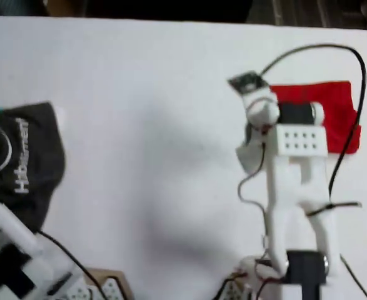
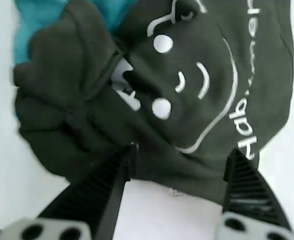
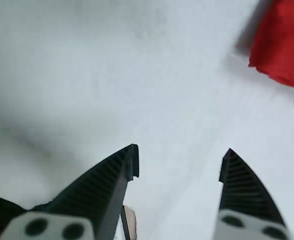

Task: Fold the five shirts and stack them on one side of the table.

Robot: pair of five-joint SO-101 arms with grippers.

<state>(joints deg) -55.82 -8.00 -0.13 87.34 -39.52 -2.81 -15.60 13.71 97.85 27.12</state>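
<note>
The left jaws stand spread at the near hem of the black shirt (image 2: 187, 90), which lies crumpled over a teal shirt (image 2: 36, 15). The right jaws are spread above the white table (image 3: 86, 75); the red shirt (image 3: 282, 50) lies farther off, apart from them.

Left arm (image 1: 11, 244) and right arm (image 1: 296, 181) have white shells, black servo blocks and thin black cables (image 1: 358, 69); pincer fingers (image 3: 106, 185) are black, ribbed, pointed.
</note>
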